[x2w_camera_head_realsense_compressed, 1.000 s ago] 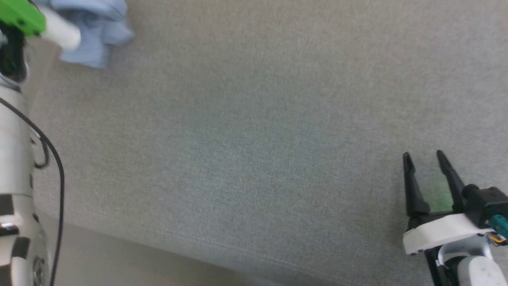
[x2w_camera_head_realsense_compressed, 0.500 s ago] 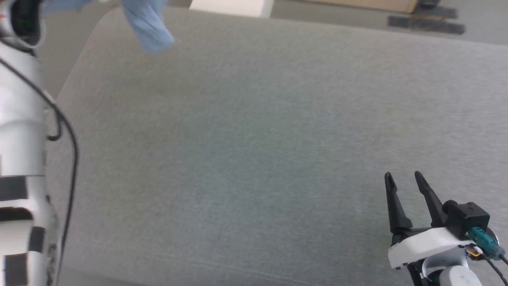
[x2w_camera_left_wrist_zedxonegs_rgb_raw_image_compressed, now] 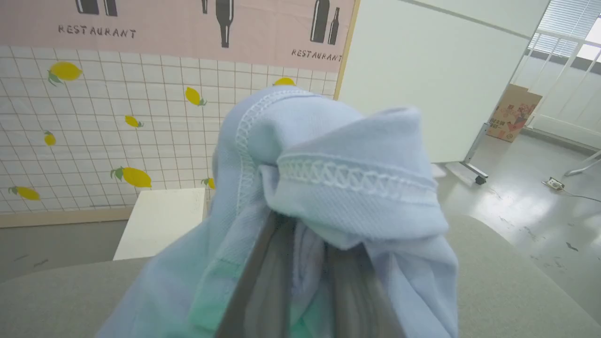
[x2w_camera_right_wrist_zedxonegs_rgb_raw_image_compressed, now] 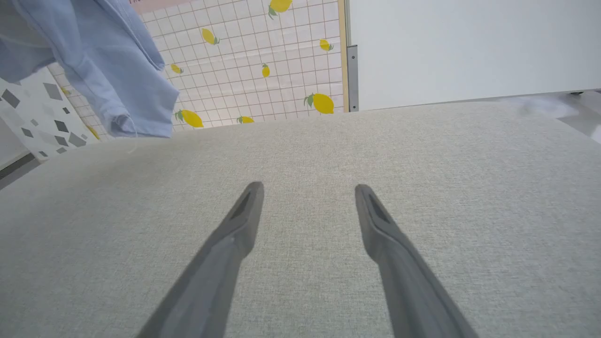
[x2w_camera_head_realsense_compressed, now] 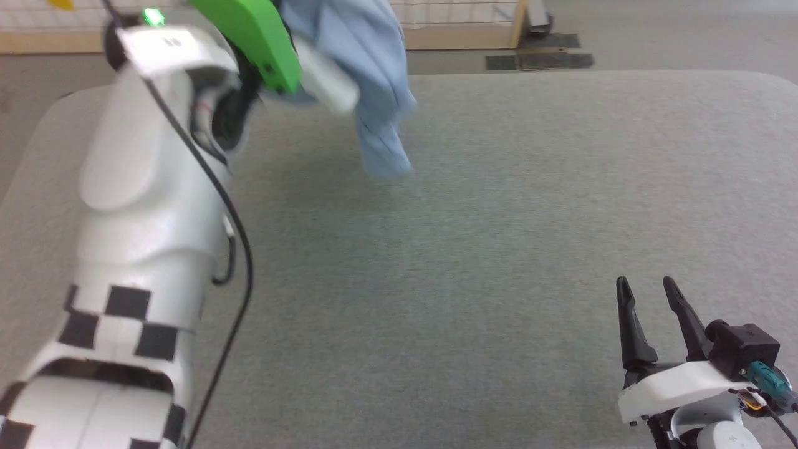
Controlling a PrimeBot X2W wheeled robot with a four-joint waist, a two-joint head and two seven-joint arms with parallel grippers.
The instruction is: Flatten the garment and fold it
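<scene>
Over the far left of the table (x2w_camera_head_realsense_compressed: 499,249), the left gripper (x2w_camera_left_wrist_zedxonegs_rgb_raw_image_compressed: 305,234) is pinching a hem of the blue shirt (x2w_camera_head_realsense_compressed: 374,93), jaws almost together, dangling it bunched above the surface, while the right gripper (x2w_camera_head_realsense_compressed: 646,284) is idling wide apart and empty; flattening seems to be starting, calling for lowering and spreading it

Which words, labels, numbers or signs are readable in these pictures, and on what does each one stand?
"RESTAURANT": on the pink wall banner, under the bottle drawings at its left.
"RESTAURANT": a second time on the same banner, further right.
Cardboard box: its print is too small to read.
Shirt: no lettering shows on it.
</scene>
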